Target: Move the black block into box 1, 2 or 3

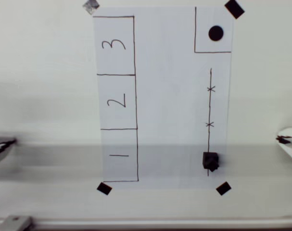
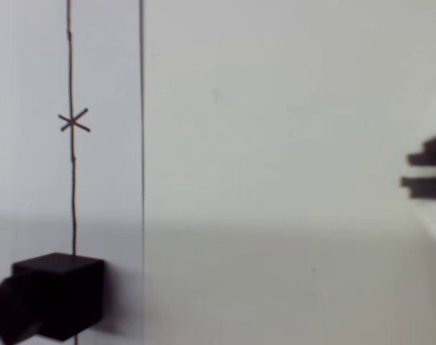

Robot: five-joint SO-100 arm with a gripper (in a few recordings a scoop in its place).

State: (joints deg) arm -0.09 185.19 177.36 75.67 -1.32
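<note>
Overhead view: a white paper sheet (image 1: 170, 96) lay on a pale table (image 1: 40, 72), held at its corners by black tape squares (image 1: 223, 188). Along the sheet's left side ran three adjoining outlined rectangles, marked from top to bottom box 3 (image 1: 114, 45), box 2 (image 1: 117, 101) and box 1 (image 1: 119, 155). At the upper right corner a drawn square held a round black dot (image 1: 215, 33). Below it a thin drawn line (image 1: 209, 106) carrying two small crosses ran down the sheet. The black block (image 1: 210, 160) sat at the lower end of this line, near the lower right tape square and well apart from box 1. At the right edge of the picture a blurred white part of the gripper (image 1: 287, 139) appeared, clear of the sheet; whether its fingers were parted or closed could not be told.

Wrist view: the black block (image 2: 49, 298) stood on the drawn line (image 2: 72, 180), below one cross.
</note>
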